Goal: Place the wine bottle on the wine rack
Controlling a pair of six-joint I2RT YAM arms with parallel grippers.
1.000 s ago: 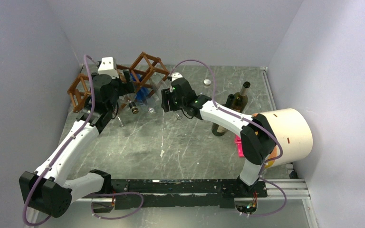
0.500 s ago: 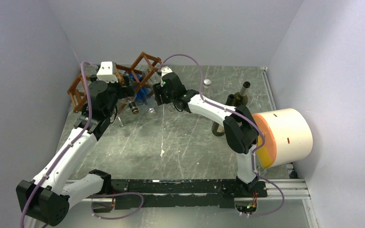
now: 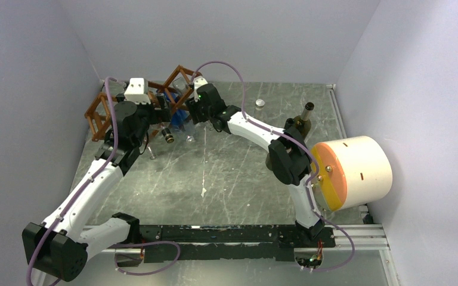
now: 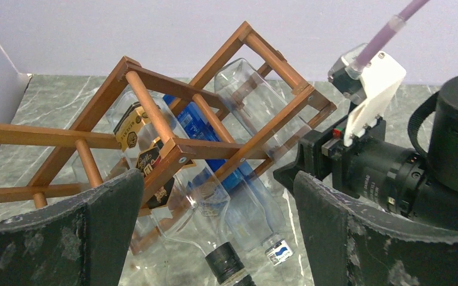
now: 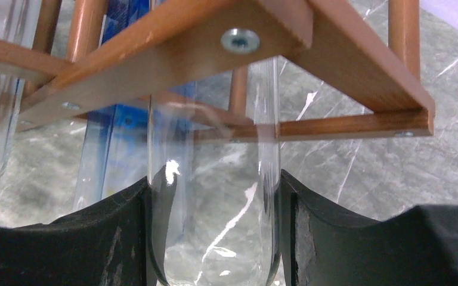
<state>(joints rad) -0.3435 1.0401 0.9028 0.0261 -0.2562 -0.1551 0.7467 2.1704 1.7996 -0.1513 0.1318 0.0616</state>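
**Bottle at the rack**

Top: wine rack (image 3: pixel 98 113) at the far-left corner of the worktop (image 3: pixel 226 179), right gripper (image 3: pixel 192 102) against it. Left wrist: left gripper (image 4: pixel 220 226) gapes, empty. Right wrist: right gripper clamps the clear wine bottle (image 5: pixel 214 161), long axis running into the rack.

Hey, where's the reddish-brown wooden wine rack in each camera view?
Top external: reddish-brown wooden wine rack, upper left of centre.
Left wrist: fills the centre.
Right wrist: thick bars across the top.
Shared landmark: blue-labelled clear bottle lying in the rack.
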